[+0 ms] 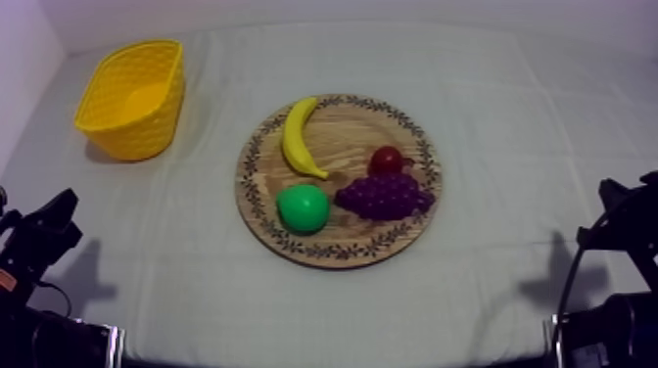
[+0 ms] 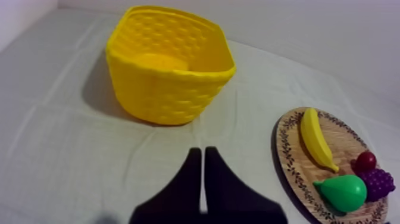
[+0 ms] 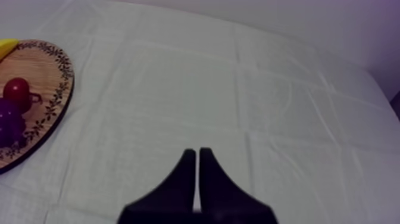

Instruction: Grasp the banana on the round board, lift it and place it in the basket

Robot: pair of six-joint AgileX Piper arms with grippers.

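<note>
Yellow and smooth, the banana [image 1: 299, 137] lies flat on the round wooden board [image 1: 343, 132]. It is one gentle curve that narrows to a thin stem end. It rests on the part of the board nearest the yellow basket [image 1: 137, 127], with its far tip reaching the patterned rim and its stem end pointing in toward the other fruit.

A green pear [image 1: 303, 208] sits just beside that stem end, on the side of the board toward me. The purple bunch of grapes [image 1: 384, 196] lies next to the pear. The small red fruit [image 1: 388, 160] is touching the grapes on their far side. Both of these are apart from the banana, with bare wood between them and it.

The basket stands upright with its mouth open to the top, toward my left and farther back on the table. It is well apart from the board, with grey-white cloth [image 1: 509, 147] between them.

My left gripper [image 2: 203, 152] hangs well above the cloth. Its two black fingers are pressed together in a narrow wedge and hold nothing, with the basket ahead of it and the board off to one side. My right gripper [image 3: 197, 153] is likewise closed on nothing, over the cloth and well apart from the board's rim.
</note>
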